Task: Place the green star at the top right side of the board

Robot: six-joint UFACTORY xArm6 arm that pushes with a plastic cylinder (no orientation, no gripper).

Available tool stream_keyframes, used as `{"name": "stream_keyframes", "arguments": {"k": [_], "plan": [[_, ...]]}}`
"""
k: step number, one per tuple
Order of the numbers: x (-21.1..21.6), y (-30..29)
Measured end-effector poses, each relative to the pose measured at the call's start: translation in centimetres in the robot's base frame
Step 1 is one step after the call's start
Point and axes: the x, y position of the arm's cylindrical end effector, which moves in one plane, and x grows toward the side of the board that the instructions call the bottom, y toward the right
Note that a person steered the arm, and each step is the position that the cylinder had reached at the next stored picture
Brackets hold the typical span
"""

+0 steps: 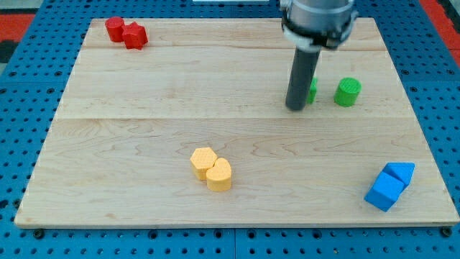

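**Desk:** Where is the green star [312, 89]?

**Operator:** Upper right of the wooden board [144, 144], mostly hidden behind my rod, left of a green cylinder [348, 92]. My tip [295, 108] sits against its left edge; there's no hand to close.

**Desk:** Handling?

**Operator:** Likely light, rigid and quick to spin; I'd push a flat side from below.

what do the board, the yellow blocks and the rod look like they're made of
Board: pale wood, probably with a smooth satin finish; grain lines and plank seams show. Yellow blocks: look like painted wood or plastic with a matte, even colour; which one is unclear. Rod: dark, smooth, metal or plastic, faint sheen along its side; my tip rests just left of a partly hidden green block.
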Motion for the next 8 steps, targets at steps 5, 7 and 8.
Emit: {"name": "stream_keyframes", "arguments": {"k": [5,7,8], "plan": [[-7.9,5.8],[-5.5,9.7],[-8.7,10.0]]}}
